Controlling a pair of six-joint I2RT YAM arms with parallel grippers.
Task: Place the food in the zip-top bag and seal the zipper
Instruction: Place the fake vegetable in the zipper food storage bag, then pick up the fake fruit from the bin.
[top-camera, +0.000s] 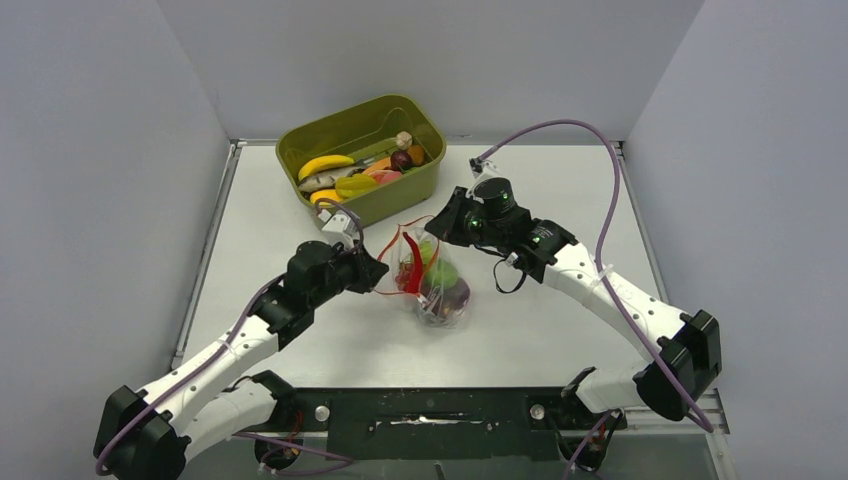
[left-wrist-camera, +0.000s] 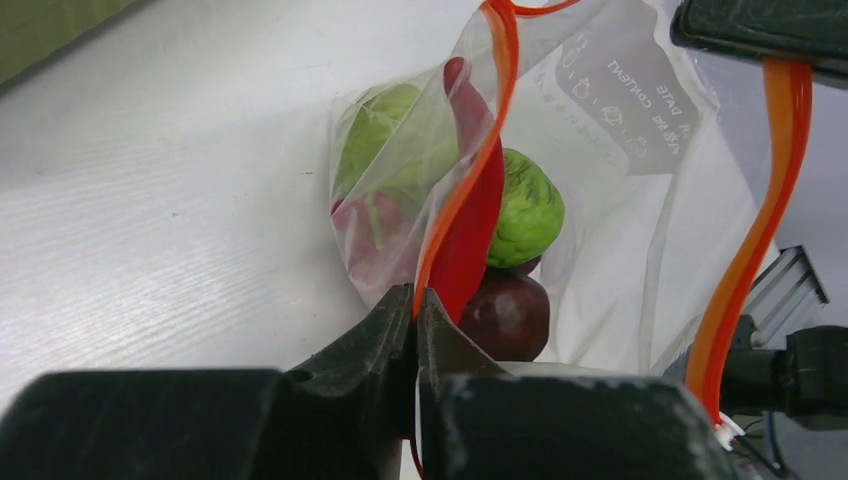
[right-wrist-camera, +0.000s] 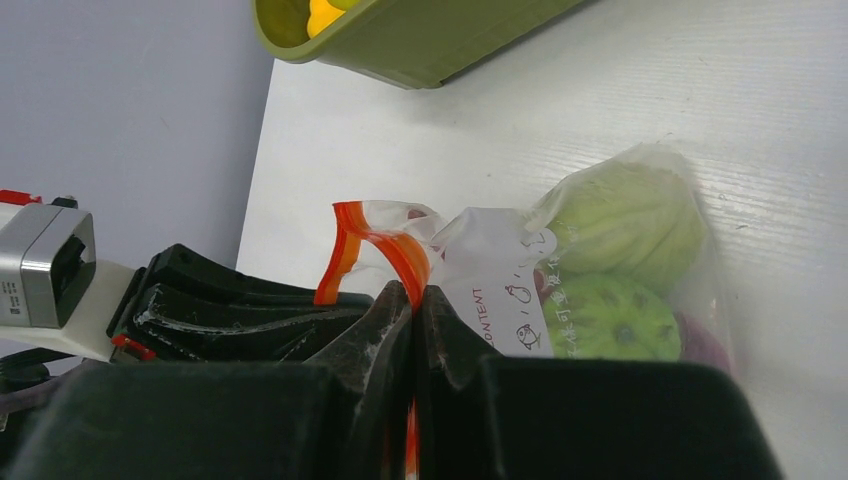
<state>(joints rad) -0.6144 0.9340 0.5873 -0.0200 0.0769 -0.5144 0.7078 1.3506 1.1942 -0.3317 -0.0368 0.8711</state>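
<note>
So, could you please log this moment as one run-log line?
left gripper: shut on zipper | right gripper: shut on zipper | bag: unsealed, food inside | tub: holds more food

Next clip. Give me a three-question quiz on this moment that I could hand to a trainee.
1. True or false: the zip-top bag is already sealed.
2. What is the left tool shut on? A) the zipper B) a loose cable C) nothing
3. Fill in: the banana lies in the olive ____.
Key: 1 false, its mouth gapes. 2 A. 3 tub.
</note>
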